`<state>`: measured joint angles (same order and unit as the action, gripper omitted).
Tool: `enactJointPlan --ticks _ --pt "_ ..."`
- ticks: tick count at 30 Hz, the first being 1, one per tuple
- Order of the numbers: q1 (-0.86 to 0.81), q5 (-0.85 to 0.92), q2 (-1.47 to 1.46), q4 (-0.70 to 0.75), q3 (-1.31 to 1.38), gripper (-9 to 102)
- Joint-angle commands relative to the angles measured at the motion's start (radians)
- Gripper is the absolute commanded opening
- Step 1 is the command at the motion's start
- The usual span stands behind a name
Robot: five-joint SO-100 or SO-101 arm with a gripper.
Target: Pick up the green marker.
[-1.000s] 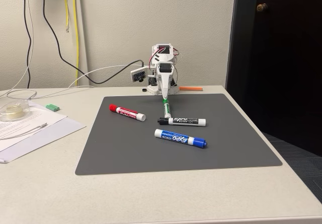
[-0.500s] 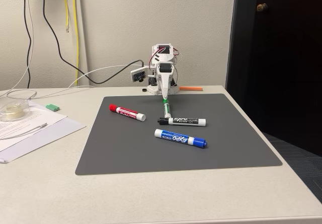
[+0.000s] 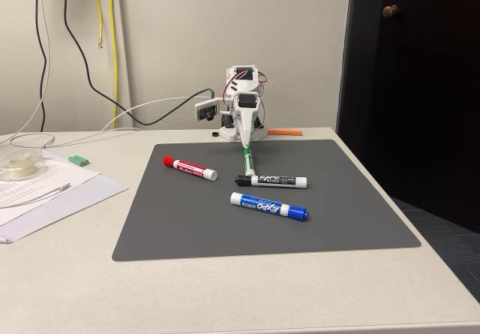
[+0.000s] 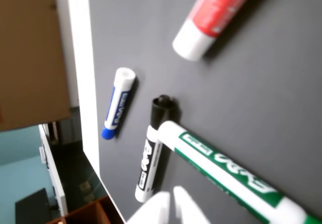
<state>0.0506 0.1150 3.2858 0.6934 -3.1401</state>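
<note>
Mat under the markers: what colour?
Dark grey mat, plain, clearest in the fixed view.

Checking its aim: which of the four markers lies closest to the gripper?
The green marker, directly below the gripper at the mat's far side; the black, blue and red markers lie farther off.

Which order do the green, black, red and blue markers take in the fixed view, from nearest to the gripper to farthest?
From the gripper:
1. Green marker, right below it.
2. Black marker, lower right.
3. Red marker, left.
4. Blue marker, front.
</note>
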Motion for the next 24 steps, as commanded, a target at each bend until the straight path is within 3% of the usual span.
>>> enactJointPlan --ticks 1,11,15,20,24 --pt "-0.005 0.100 0.009 -0.064 0.023 0" --pt "-0.067 0.693 -0.029 -0.140 0.055 0" --pt "-0.091 0.871 -0.379 -0.206 0.235 0" --pt "-0.083 0.956 -0.876 0.037 0.719 0" --pt "-0.081 1.049 -1.000 0.130 0.825 0"
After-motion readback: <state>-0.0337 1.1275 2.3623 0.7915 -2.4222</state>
